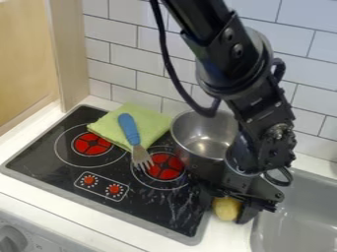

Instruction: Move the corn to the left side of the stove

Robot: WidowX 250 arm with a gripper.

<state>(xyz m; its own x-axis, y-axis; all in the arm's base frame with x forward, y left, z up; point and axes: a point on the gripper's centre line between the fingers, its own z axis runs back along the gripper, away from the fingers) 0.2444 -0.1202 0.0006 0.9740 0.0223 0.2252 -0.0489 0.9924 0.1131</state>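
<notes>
The gripper (227,212) is low at the right front corner of the stove (141,210), over the white counter strip beside the sink. It is shut on the yellow corn (227,208), with a dark finger against each side of it. The corn's upper part is hidden under the gripper's body. Whether the corn touches the counter, I cannot tell.
A metal pot (205,133) stands at the stove's back right, close behind the gripper and partly covered by the arm. A green cloth (148,123) and a blue-handled fork (129,130) lie mid-stove. The grey sink (299,221) is at right.
</notes>
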